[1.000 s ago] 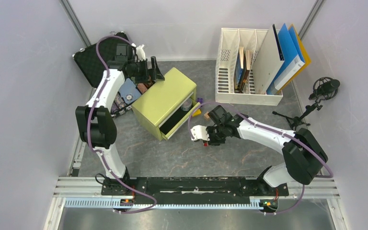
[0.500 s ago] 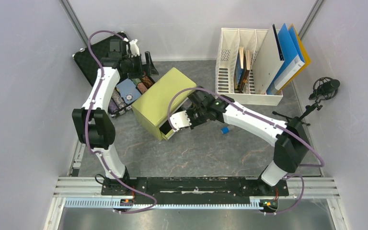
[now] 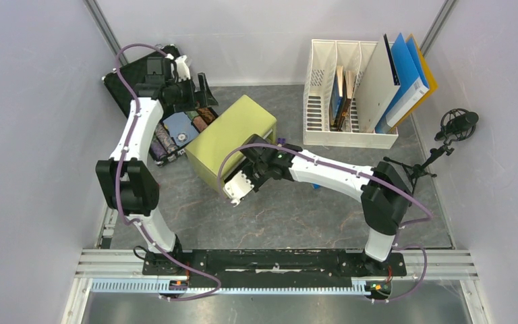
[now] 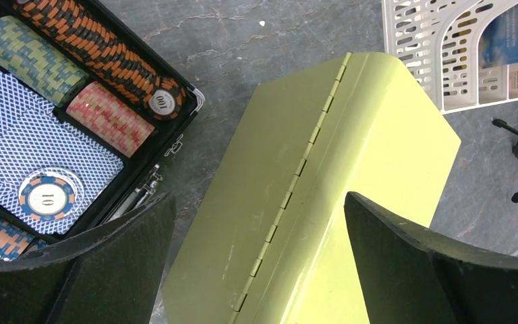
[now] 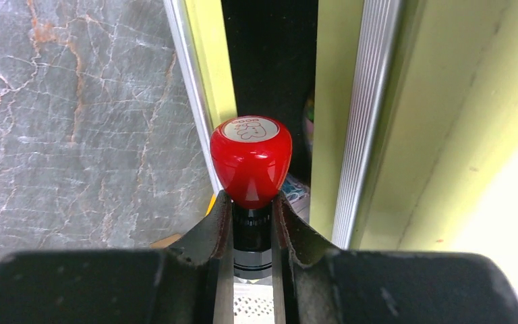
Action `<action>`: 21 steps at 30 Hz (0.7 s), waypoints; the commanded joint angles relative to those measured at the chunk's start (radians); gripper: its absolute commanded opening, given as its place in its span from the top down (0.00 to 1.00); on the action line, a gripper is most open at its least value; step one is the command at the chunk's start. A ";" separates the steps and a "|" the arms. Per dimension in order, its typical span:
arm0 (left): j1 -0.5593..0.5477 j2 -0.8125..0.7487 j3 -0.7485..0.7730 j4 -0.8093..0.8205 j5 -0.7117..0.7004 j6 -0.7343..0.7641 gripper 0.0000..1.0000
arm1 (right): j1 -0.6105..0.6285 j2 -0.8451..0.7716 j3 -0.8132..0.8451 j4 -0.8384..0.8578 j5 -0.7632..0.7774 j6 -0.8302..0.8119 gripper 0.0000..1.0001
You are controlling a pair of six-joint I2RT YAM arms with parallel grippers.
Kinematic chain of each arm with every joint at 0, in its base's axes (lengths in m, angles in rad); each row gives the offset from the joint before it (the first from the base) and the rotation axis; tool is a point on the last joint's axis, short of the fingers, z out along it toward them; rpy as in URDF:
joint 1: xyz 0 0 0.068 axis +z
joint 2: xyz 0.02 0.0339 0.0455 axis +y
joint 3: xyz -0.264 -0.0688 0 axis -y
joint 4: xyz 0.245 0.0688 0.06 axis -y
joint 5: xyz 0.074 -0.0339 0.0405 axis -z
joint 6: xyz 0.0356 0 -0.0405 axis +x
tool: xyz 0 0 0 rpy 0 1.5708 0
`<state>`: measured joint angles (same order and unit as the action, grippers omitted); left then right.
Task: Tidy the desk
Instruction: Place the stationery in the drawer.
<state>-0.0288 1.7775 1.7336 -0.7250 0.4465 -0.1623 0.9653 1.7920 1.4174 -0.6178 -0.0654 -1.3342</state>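
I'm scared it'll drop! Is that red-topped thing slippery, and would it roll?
Probably slippery: the red knob looks glossy, though the right gripper pinches its black neck below. Its round shape suggests it could roll. It looks hard, not floppy.

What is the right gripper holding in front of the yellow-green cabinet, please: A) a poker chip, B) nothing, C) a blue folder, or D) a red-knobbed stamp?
D: the right wrist view shows the right gripper closed on the black stem of the red-knobbed stamp, facing the dark drawer gap of the yellow-green cabinet.

Grey veined desk [image 3: 297, 216], yellow-green cabinet [image 3: 226, 138], red-topped stamp [image 5: 250, 158], orange-black chips [image 4: 101, 47], perhaps blue-latticed cards [image 4: 34, 142].
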 commanded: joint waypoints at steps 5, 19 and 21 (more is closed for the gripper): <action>0.012 -0.040 -0.012 -0.002 0.004 0.038 0.00 | 0.040 0.030 0.045 0.082 0.059 -0.050 0.91; 0.016 -0.046 -0.036 -0.001 0.018 0.037 0.00 | 0.065 0.048 -0.001 0.208 0.099 -0.026 0.69; 0.017 -0.047 -0.038 0.000 0.017 0.037 0.00 | 0.067 0.045 -0.008 0.212 0.098 -0.028 0.67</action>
<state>-0.0189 1.7752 1.7020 -0.7315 0.4480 -0.1616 1.0252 1.8339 1.4151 -0.4717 0.0124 -1.3628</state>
